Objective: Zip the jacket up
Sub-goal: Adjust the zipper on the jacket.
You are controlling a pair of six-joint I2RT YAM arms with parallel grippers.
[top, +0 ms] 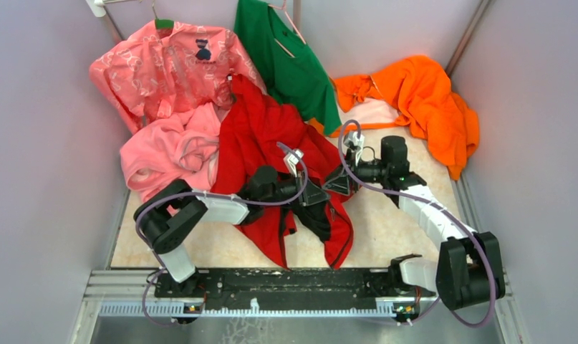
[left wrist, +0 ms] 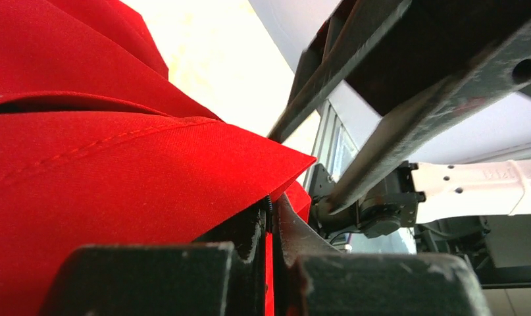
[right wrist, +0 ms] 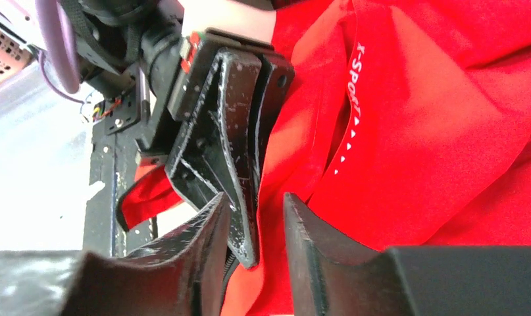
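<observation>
Well, the left pincer (left wrist: pixel 269 263) is squeezed tight, and a thin strip of red cloth from the jacket (top: pixel 261 136) is pinched between its two black fingers. The right pincer (right wrist: pixel 254 197) is a little bit open, with a gap between its fingers. The tip of the left pincer pokes into that gap, and red cloth lies there too. I cannot tell if the right fingers press on anything. The two pincers meet nose to nose, one from the left and one from the right.

Other clothes lie around them. A plain pink fleece (top: pixel 167 154) is bunched up on the left of the jacket, touching it. Behind that hangs a pink shirt with a pattern (top: pixel 171 64), and next to it a green shirt (top: pixel 289 57). An orange garment (top: pixel 422 100) is heaped at the far right, well apart from the pincers. The left arm (top: pixel 221 208) lies across the lower part of the jacket and hides some of it.

The jacket lies crumpled in the middle of the pale worktop (top: pixel 393 222), with dark lining showing near its lower end. Both pincers sit at its right-hand edge, about halfway down. Small white letters (right wrist: pixel 360 59) run along the cloth near the right pincer.
</observation>
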